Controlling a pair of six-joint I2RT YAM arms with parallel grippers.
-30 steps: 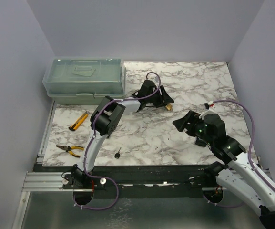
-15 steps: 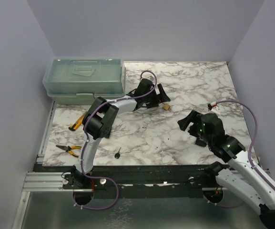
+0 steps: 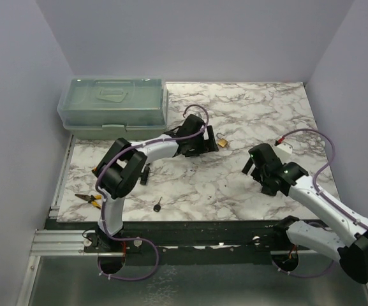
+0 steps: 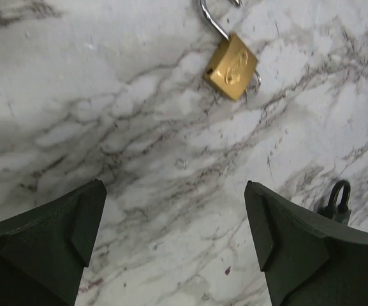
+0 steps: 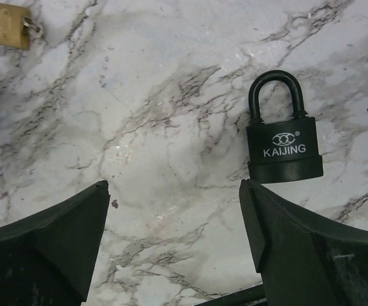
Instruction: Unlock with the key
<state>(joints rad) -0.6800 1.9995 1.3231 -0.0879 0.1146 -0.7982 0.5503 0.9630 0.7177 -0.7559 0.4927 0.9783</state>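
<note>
One brass padlock (image 4: 231,65) (mid-table) lies beyond key (image 3: 157,205).

Two padlocks (image 5: 283,150), one key (image 3: 158,204), one box (image 3: 112,105)

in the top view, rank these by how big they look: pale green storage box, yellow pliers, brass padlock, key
1. storage box, by far the largest
2. yellow pliers
3. brass padlock and key: both tiny, too alike to rank

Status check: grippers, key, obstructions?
Left gripper, right gripper open, empty. Key lies near front edge, untouched. Brass padlock by left, black padlock by right; nothing crowding key.
</note>
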